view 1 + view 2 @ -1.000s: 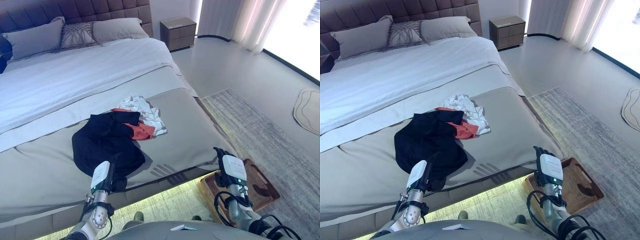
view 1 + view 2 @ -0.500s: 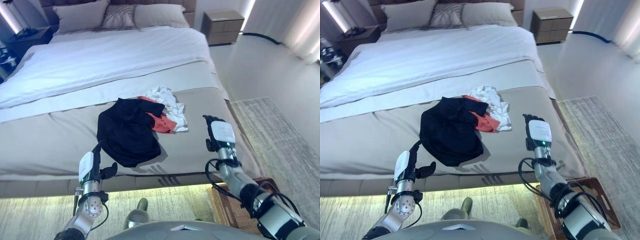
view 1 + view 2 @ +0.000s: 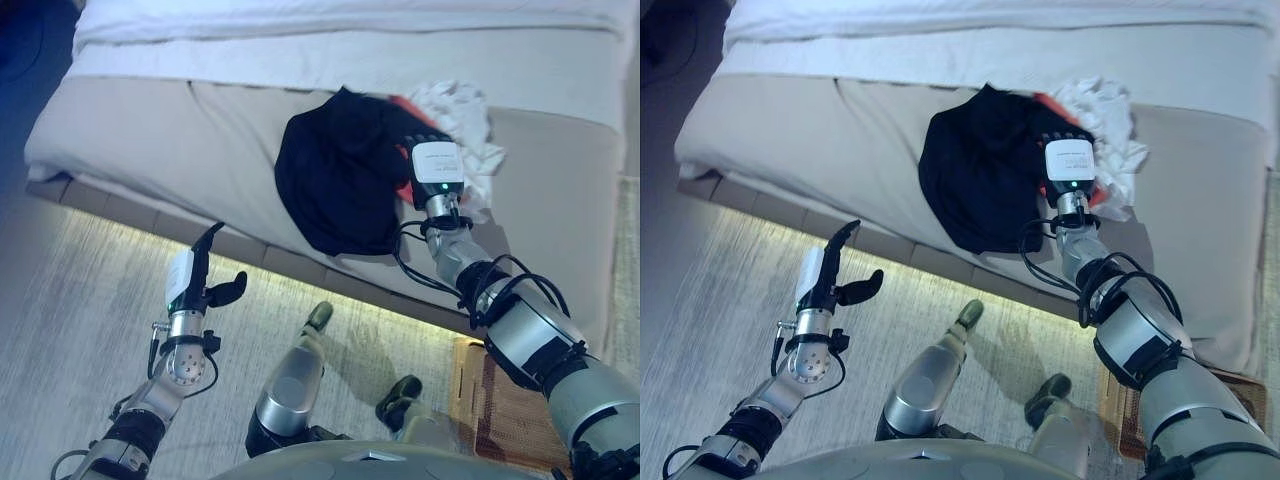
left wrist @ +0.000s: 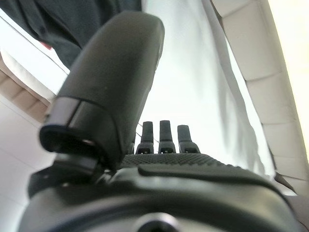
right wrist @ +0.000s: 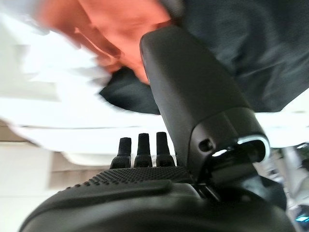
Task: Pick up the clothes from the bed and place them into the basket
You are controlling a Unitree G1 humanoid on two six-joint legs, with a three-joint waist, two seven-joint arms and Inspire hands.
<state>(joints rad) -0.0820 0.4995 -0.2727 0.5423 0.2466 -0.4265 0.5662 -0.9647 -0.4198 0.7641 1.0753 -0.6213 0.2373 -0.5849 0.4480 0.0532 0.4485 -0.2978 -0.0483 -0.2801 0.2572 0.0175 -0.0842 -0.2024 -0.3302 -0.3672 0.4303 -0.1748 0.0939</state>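
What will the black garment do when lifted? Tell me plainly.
Probably floppy: the black garment lies crumpled and spread on the bed, so it should drape and hang. It overlaps the orange cloth beside the white cloth, so it may drag that along. The right hand is over it, open.

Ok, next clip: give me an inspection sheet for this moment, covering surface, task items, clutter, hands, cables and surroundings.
Surface: bed with a grey cover, white sheet beyond it; glowing strip under its edge.
Task items: black garment, orange garment and white garment heaped together on the bed; basket on the floor by the bed, mostly hidden behind the right arm.
Clutter: nothing seen.
Hands: right hand over the clothes pile, fingers straight, holding nothing; left hand open in the air over the rug, off the bed.
Cables: nothing seen apart from the robot's own.
Surroundings: pale rug on the floor before the bed.
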